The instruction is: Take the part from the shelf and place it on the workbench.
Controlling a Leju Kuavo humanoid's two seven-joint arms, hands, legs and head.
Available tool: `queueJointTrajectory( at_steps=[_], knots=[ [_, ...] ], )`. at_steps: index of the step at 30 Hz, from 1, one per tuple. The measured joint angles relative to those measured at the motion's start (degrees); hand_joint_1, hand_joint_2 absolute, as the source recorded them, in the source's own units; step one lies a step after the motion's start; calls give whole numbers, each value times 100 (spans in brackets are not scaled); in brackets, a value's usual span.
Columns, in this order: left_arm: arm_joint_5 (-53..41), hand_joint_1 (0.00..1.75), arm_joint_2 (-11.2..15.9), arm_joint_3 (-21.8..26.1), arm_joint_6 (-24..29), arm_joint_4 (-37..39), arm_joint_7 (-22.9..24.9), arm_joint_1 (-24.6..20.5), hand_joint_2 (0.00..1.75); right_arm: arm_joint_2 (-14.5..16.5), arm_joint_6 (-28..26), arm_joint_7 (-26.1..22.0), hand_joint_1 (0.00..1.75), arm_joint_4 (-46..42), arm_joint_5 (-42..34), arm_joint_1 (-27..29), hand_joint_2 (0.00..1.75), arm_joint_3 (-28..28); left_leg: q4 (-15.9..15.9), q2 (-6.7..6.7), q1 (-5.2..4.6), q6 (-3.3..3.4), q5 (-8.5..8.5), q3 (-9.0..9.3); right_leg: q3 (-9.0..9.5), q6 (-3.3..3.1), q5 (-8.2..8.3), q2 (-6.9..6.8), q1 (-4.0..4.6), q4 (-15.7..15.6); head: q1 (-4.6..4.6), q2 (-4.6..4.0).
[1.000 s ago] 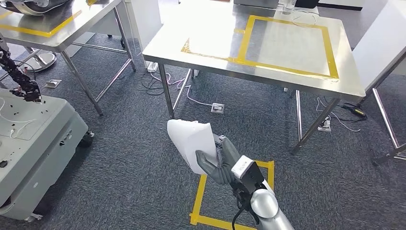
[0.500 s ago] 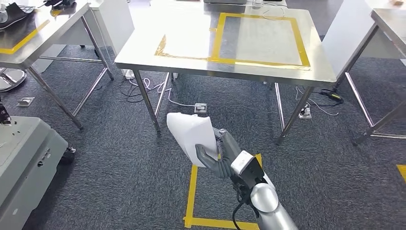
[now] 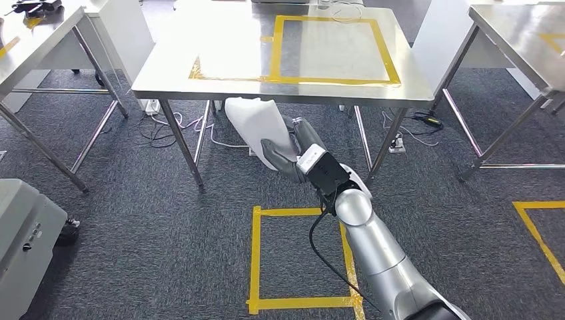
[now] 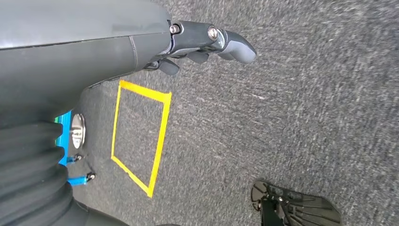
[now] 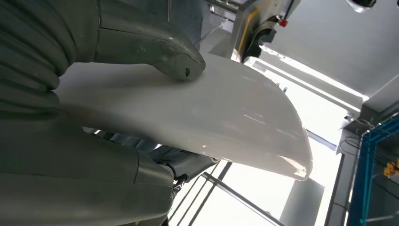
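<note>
My right hand [image 3: 293,155] grips a white curved part [image 3: 256,127], held out in front of me just below the front edge of a steel workbench [image 3: 200,47]. A yellow tape rectangle [image 3: 330,48] marks the benchtop. In the right wrist view the thumb [image 5: 155,49] presses on the white part [image 5: 211,117] and the fingers curl beneath it. My left hand [image 4: 207,44] hangs over grey carpet, fingers loosely curled, holding nothing.
More steel tables stand at the left [image 3: 33,40] and right [image 3: 520,33]. A grey cart [image 3: 23,240] sits at the lower left. Yellow tape squares [image 3: 300,257] mark the carpet, and cables [image 3: 166,127] lie under the bench.
The whole scene has shifted: the camera turned, so the workbench now lies more centred. My right hand has raised the white part up to the bench's front edge.
</note>
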Motion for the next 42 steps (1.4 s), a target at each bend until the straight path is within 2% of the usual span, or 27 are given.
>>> queueJointTrajectory(
  at_steps=[1,3,5,6,8,9,10,11,12,13,15,16,20,24,28,31,34,35,36,38,39,40,41,42],
  knots=[
    [-1,0,3,0,2,0,6,1,175,-8,-11,3,175,35,7,-110,175,3,0,37,-12,-25,-3,1,47,-31,13,-32,24,-127,-1,0],
    [1,0,11,0,10,0,19,3,175,-37,-43,35,175,94,28,-277,175,6,-14,103,-22,-82,-7,14,37,-86,25,54,31,-149,-2,0],
    [2,0,17,-1,19,2,20,8,175,-67,-122,91,175,149,45,-418,175,6,91,-8,-13,-150,-96,-26,54,-150,55,127,-6,-194,-9,0],
    [1,0,19,-1,19,4,17,13,175,-72,-182,118,175,174,48,-488,175,6,288,-118,-6,-181,-213,-119,65,-182,69,152,-30,-216,-15,0],
    [-2,0,20,-2,20,11,12,33,175,-75,-307,159,175,221,38,-586,175,6,999,-313,9,-219,-539,-473,64,-221,70,199,-45,-223,-26,0],
    [-5,0,21,-2,20,14,10,49,175,-78,-364,177,175,241,26,-601,175,6,1350,-344,13,-232,-652,-657,64,-227,68,231,-46,-220,-26,0],
    [-10,0,24,-2,20,16,8,65,175,-82,-420,191,175,259,14,-600,175,6,1555,-356,18,-242,-668,-778,64,-229,66,264,-48,-215,-26,0],
    [-16,0,26,-2,19,17,4,77,175,-86,-478,201,175,272,5,-595,175,6,1538,-358,23,-247,-570,-796,64,-224,63,294,-52,-205,-26,0],
    [-25,0,28,-2,17,19,-1,85,175,-92,-536,204,175,281,-2,-592,175,5,1303,-359,32,-251,-379,-708,65,-212,55,321,-61,-189,-26,0],
    [-37,0,30,-2,16,20,-7,87,175,-98,-589,204,175,283,-6,-590,175,5,913,-367,47,-256,-157,-544,64,-190,40,343,-70,-164,-26,0],
    [-62,0,30,-2,10,23,-17,82,175,-117,-661,206,175,282,-18,-591,175,3,254,-405,56,-245,73,-242,37,-123,6,378,-63,-102,-29,0],
    [-73,0,27,-3,5,25,-20,80,175,-131,-678,207,175,282,-23,-588,175,3,96,-421,60,-232,96,-172,17,-111,-8,390,-51,-75,-31,0],
    [-94,0,17,-5,-1,26,-21,85,175,-198,-708,216,175,281,-36,-568,175,3,55,-430,55,-172,100,-166,3,-224,29,404,-26,-97,-28,0],
    [-116,0,20,-8,-2,26,-20,82,175,-247,-734,224,175,281,-40,-558,175,4,61,-433,41,-123,97,-172,38,-161,60,400,-29,-166,-28,0],
    [-130,0,23,-11,-17,26,-22,76,175,-281,-770,240,175,281,-51,-528,175,6,84,-431,0,-52,84,-187,48,29,76,401,-67,-203,-29,0],
    [-138,0,29,-19,-36,26,-28,70,175,-291,-777,245,175,281,-53,-500,175,8,90,-430,-31,-14,79,-191,48,97,78,403,-95,-213,-31,0],
    [-144,0,36,-40,-50,25,-39,53,175,-307,-783,256,175,276,-57,-491,175,10,14,-407,0,68,108,-154,24,152,21,370,-103,-146,-30,0],
    [-145,0,36,-46,-52,25,-39,49,175,-314,-784,259,175,274,-60,-490,175,13,-17,-393,17,94,123,-137,-51,163,-74,341,-103,18,-28,0],
    [-145,0,36,-48,-54,25,-39,48,175,-321,-784,261,175,273,-61,-486,175,16,-35,-376,24,111,130,-125,-191,170,-224,310,-108,310,-27,0],
    [-144,0,37,-49,-54,24,-39,49,175,-332,-785,263,175,273,-64,-455,175,25,-36,-353,24,118,122,-122,-609,184,-574,285,-115,1119,-25,0],
    [-144,0,37,-49,-54,25,-39,49,175,-337,-787,266,175,273,-65,-429,175,28,-34,-344,26,112,113,-118,-772,189,-650,279,-121,1410,-25,0],
    [-144,0,35,-50,-54,25,-39,50,175,-344,-791,268,175,273,-65,-406,175,32,-30,-341,30,97,101,-109,-833,192,-609,271,-127,1493,-25,0],
    [-144,0,32,-50,-54,26,-39,50,175,-348,-795,272,175,273,-64,-391,175,35,-23,-339,40,74,84,-95,-768,193,-456,258,-136,1323,-25,0],
    [-145,0,28,-51,-54,26,-39,50,175,-354,-799,274,175,272,-63,-386,175,38,-12,-339,54,41,59,-74,-590,195,-234,237,-146,946,-25,0]
  ],
)
